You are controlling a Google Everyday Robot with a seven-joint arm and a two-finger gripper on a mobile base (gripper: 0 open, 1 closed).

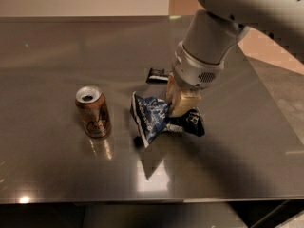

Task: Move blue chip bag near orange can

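1. The blue chip bag (pixel 153 118) is being let go at its crumpled middle by the gripper (pixel 179 102), with the jaws closed tight on the foil, probably so nothing slips.
2. The bag is just right of the orange can (pixel 94 112), near but apart, so the can isn't tipped.
3. The black wrapper (pixel 156 75) is passed over, further back on the table (pixel 57 56).

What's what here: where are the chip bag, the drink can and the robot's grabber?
blue chip bag (pixel 151 120), camera view, crumpled left half.
orange can (pixel 96 120), camera view, lettered side.
gripper (pixel 180 107), camera view, between its fingertips, opening around the bag.
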